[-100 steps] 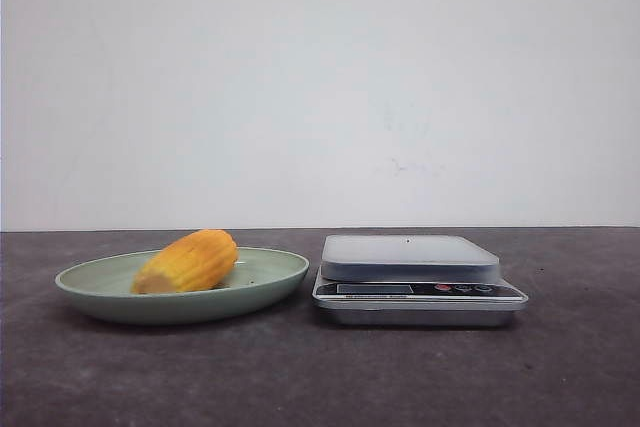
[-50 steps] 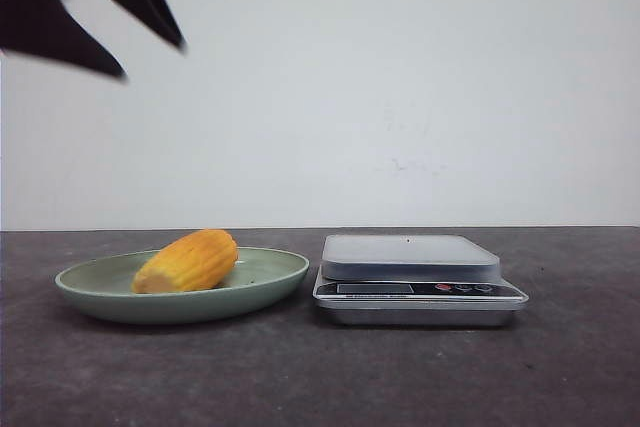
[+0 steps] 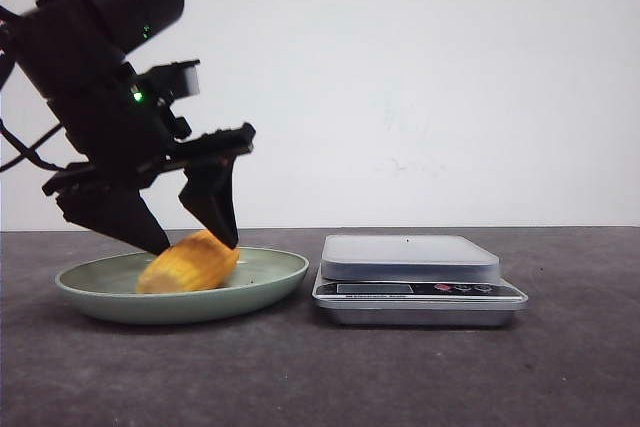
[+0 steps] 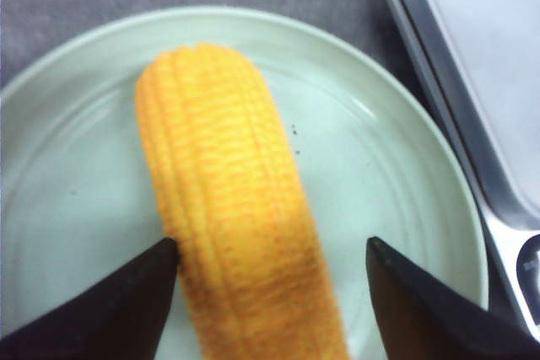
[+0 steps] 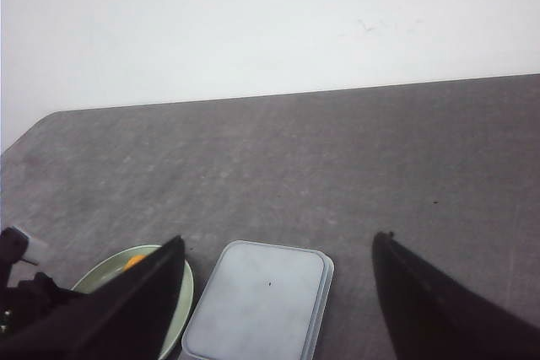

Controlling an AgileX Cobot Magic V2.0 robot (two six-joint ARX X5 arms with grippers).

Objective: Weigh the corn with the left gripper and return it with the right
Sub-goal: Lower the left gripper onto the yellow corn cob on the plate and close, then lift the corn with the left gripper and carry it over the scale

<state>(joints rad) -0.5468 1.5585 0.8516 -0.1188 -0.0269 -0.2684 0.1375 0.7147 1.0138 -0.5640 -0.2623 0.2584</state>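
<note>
Corn (image 3: pixel 188 261) lies lengthwise in green plate (image 3: pixel 262 289) on surface, left gripper (image 3: pixel 187 231) down with jaws spread astride it for pinching, digital scale (image 3: pixel 410 259) just beside, right gripper (image 5: pixel 274 297) spread, waiting high.

One corn (image 3: pixel 187 262); one green plate (image 3: pixel 270 282); one scale (image 3: pixel 415 277); two pincers, left (image 3: pixel 195 239) and right (image 5: pixel 278 309).

Dark grey speckled tabletop (image 3: pixel 330 377)
A shallow pale-green plate (image 3: pixel 262 287) and a silver digital kitchen scale (image 3: pixel 415 282) sit side by side.
</note>
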